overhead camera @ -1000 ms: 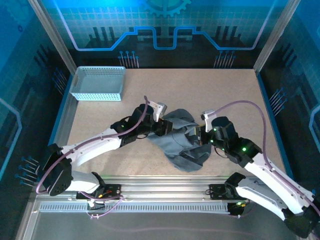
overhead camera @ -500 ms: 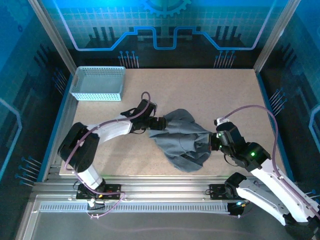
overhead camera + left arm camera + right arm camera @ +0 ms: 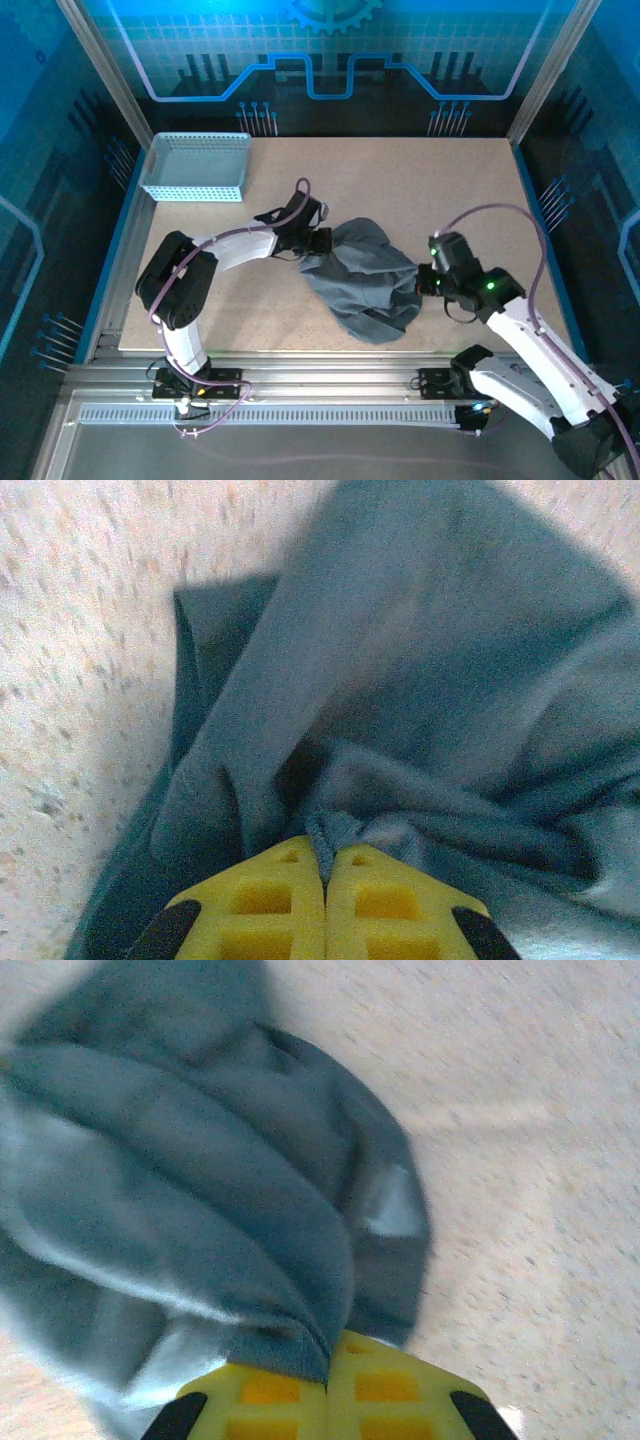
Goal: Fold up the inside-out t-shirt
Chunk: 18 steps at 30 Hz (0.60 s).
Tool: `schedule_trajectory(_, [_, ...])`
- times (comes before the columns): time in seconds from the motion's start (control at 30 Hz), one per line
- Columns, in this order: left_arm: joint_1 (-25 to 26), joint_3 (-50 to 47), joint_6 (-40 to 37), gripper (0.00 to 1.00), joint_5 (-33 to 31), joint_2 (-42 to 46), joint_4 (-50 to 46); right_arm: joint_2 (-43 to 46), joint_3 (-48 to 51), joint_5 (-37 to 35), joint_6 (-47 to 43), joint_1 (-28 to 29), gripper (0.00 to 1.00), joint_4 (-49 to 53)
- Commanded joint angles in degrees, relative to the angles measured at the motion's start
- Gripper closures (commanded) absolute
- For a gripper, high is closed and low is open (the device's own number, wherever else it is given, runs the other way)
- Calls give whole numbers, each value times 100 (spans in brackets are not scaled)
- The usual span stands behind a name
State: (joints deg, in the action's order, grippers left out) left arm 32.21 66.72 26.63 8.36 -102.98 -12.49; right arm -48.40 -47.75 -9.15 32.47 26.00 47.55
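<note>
Gripped the crumpled dark grey cloth t-shirt [image 3: 365,285] along its long axis — left gripper [image 3: 318,243] pinched shut on the left edge, right gripper [image 3: 425,283] on the right.

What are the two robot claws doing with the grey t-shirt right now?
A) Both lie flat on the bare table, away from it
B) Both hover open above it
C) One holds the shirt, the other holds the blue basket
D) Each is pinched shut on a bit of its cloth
D: in the wrist views, the left gripper and the right gripper each have their yellow jaws closed on a fold of the t-shirt.
</note>
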Motion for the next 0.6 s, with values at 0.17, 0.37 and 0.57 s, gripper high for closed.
schedule_trajectory(0.17, [-1208, 1658, -601, 100, -928, 2175, -289, 231, -3329, 1990, -1836, -130, 100, -757])
schedule_trajectory(0.37, [-1126, 1484, -774, 100, -643, 3142, 68, -94, -2596, 1317, -1701, -134, 100, -902])
schedule_trajectory(0.57, [-585, 366, -683, 100, -484, 2700, -335, -669, -1015, 635, -1072, -295, 100, -799])
